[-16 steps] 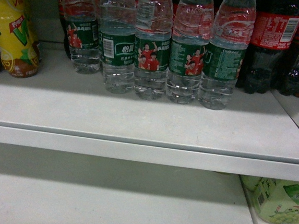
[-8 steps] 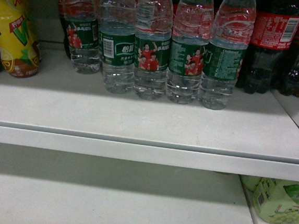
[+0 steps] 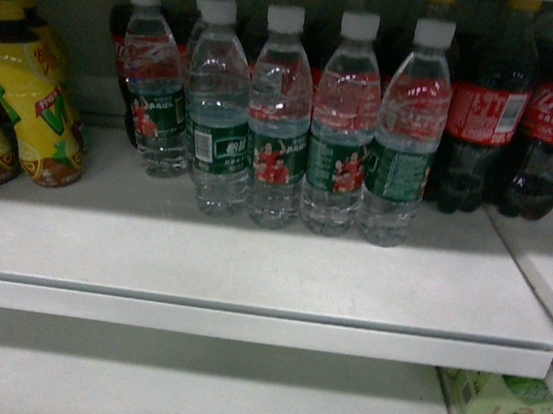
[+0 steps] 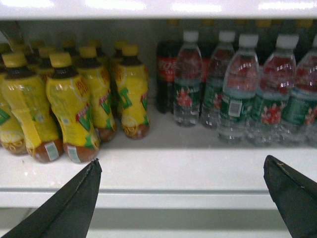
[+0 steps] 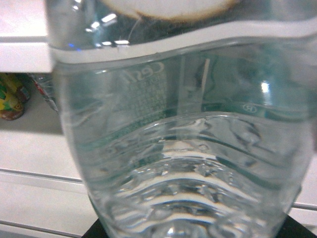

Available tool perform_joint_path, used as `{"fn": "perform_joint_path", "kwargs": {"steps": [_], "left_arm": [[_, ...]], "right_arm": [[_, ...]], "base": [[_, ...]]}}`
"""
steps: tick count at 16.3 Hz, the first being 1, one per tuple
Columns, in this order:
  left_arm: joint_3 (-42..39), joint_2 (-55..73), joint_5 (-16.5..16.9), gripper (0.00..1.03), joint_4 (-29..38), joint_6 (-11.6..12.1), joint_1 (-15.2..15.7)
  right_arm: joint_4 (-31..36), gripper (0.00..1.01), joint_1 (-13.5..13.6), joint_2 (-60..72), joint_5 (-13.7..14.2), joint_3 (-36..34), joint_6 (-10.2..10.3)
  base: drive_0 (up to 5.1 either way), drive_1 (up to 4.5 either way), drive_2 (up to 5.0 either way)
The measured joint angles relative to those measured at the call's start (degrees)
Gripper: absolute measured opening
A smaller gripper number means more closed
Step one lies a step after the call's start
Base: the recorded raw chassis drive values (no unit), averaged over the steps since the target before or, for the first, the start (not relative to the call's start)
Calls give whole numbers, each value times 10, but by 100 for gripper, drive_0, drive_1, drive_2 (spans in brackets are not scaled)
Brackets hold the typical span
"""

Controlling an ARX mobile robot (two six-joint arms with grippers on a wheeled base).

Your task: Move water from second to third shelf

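A clear water bottle (image 5: pixel 183 148) fills the right wrist view, apparently gripped by the right hand; the left hand (image 4: pixel 181 196) hangs open; shelving remains.

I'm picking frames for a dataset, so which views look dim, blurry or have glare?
Head view: dim and greenish, shadow below the shelf. Left wrist view: lamp glare along the top, soft focus on the water bottles. Right wrist view: one clear bottle fills the frame, blurred, distorting everything behind it.

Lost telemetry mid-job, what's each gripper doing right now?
Left gripper: open, empty.
Right gripper: only finger tips in view; clear water bottle fills its camera, grip cannot be told.
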Motion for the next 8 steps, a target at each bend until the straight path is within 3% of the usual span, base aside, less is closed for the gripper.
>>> {"fn": "perform_joint_path", "kwargs": {"steps": [8], "left_arm": [[0, 0, -1, 98, 2, 0, 0]], "right_arm": [[0, 39, 0, 0, 0, 0, 1]], "base": [[0, 0, 0]]}}
